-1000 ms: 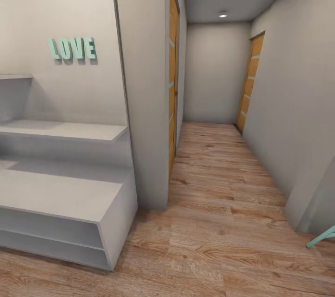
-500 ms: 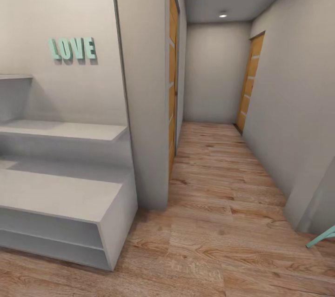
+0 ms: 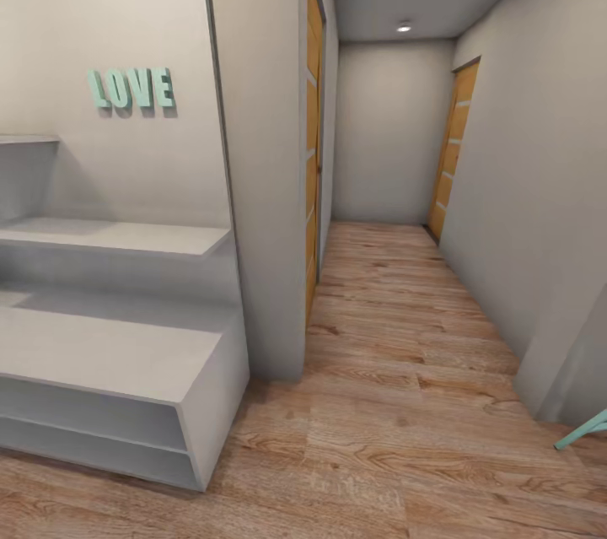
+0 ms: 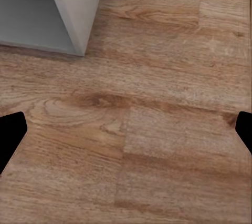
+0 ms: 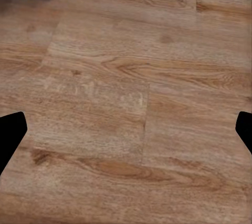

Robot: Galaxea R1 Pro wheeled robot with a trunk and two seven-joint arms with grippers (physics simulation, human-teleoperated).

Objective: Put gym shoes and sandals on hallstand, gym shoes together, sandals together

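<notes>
Light brown wood-plank corridor floor [image 3: 396, 404] with grain and knots runs down a narrow hall between pale grey walls, past orange doors [image 3: 451, 151] on either side. Mint LOVE letters [image 3: 131, 88] hang above the hallstand [image 3: 110, 353], a pale grey bench with two open shelf levels and stepped wall shelves rising behind it. The left gripper [image 4: 126, 132] hangs over bare planks, spread wide and holding nothing, the hallstand's corner [image 4: 73, 8] just ahead of it. The right gripper [image 5: 126, 132] hangs equally wide and empty over planks
</notes>
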